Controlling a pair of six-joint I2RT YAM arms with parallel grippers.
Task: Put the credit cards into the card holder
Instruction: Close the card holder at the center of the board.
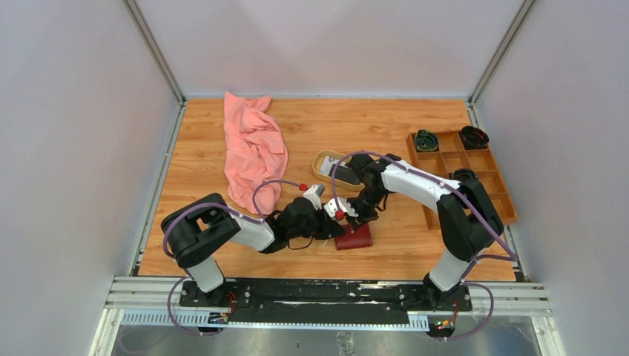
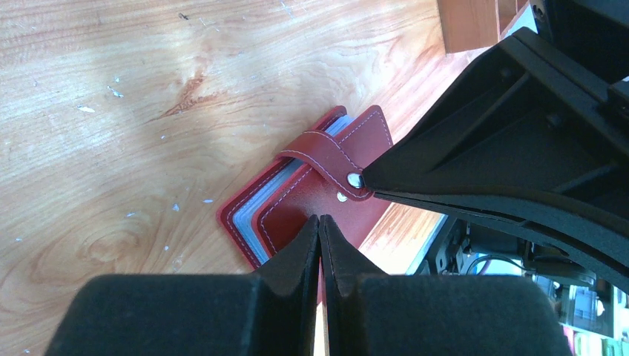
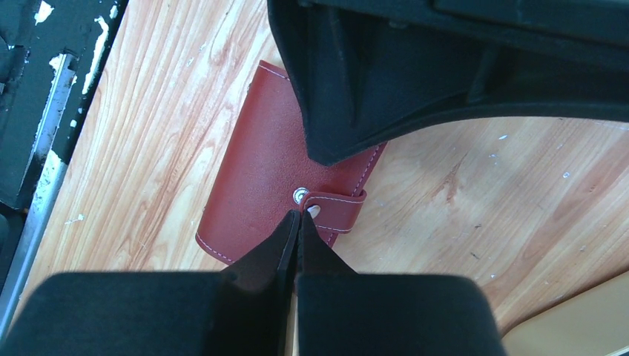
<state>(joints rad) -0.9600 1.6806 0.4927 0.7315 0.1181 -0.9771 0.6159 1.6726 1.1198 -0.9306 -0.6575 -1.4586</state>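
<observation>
Hardly begun, I judge: the small dark red leather card holder (image 2: 297, 204) lies folded on the wooden desk (image 2: 111, 148), directly beneath the clenched left hand (image 2: 320, 222) pressing its cover and the clenched right hand (image 3: 298, 219) at its strap, with no credit cards visibly inserted.

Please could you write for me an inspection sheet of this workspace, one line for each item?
Surface: wooden table, lightly scuffed.
Job's things: card holder lies folded near the front edge, its strap seemingly unsnapped; credit cards are perhaps the pale things in the dish.
Clutter: pink cloth; oval dish; compartment tray with three dark round items.
Grippers: left gripper shut, tips on the holder's cover; right gripper shut, tips at the strap.
Cables: purple cables loop along both arms.
Surroundings: pale walls; metal rail in front.
</observation>
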